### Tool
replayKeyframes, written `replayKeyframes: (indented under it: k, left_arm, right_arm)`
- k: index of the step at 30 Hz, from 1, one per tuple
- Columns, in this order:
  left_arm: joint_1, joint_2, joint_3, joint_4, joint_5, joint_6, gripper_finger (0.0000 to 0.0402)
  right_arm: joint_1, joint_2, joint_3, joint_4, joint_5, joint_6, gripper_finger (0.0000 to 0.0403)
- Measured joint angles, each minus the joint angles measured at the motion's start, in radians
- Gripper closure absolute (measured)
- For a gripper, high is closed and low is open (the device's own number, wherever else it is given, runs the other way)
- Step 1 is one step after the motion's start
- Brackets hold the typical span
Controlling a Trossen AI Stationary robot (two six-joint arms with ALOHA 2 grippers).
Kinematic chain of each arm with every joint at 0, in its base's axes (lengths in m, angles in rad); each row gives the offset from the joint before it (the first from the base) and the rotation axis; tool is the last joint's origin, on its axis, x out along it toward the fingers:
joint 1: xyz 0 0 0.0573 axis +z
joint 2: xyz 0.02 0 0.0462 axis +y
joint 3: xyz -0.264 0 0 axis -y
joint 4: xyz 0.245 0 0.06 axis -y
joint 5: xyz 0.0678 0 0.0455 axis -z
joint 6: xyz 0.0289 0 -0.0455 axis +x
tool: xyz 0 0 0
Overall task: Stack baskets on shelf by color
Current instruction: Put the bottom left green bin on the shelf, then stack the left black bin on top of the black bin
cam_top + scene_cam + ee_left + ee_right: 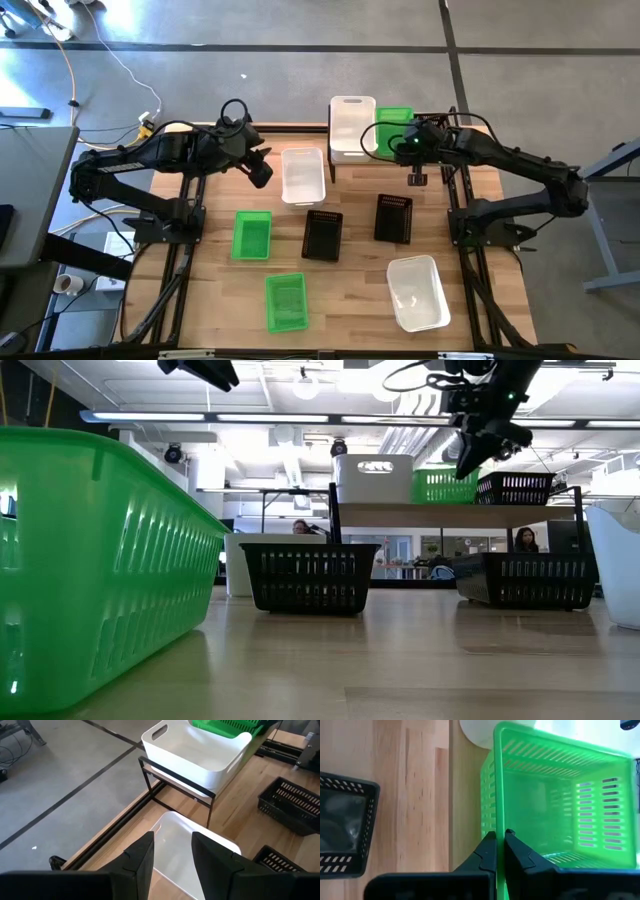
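The shelf (450, 513) stands at the table's far middle. On it are a white basket (352, 125), beside it a green basket (390, 125) and, in the low view, a black basket (515, 488). My right gripper (496, 837) is shut on the green basket (560, 795). My left gripper (172, 852) hovers open above a white basket (303, 175) that rests bottom-down on the table left of the shelf, with nothing between its fingers. My right gripper pinches the top rim of one wall of the green basket (496, 815), one finger inside the basket and one outside. The fingers come slanting down from above. The basket is upright with its bottom level with the shelf top (440, 503); whether it rests there I cannot tell.
On the table stand two green baskets (252, 235) (286, 300), two black ones (322, 235) (393, 218) and a white one (417, 292) near the right front. Bare wood lies between them.
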Motion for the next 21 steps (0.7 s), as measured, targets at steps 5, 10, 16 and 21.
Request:
replayKeyframes:
  k: [5, 10, 16, 21]
  left_arm:
    - [0.0, 0.0, 0.0, 0.0, 0.0, 0.0, 0.028]
    - [0.0, 0.0, 0.0, 0.0, 0.0, 0.0, 0.028]
    - [0.0, 0.0, 0.0, 0.0, 0.001, 0.0, 0.028]
    - [0.0, 0.0, 0.0, 0.0, 0.001, 0.0, 0.028]
  right_arm:
    - [0.0, 0.0, 0.0, 0.004, 0.0, 0.015, 0.0386]
    - [0.0, 0.0, 0.0, 0.004, 0.001, 0.024, 0.0345]
    - [0.006, -0.003, 0.0, 0.004, 0.001, 0.035, 0.0329]
    - [0.029, -0.025, 0.001, 0.003, 0.007, 0.088, 0.0328]
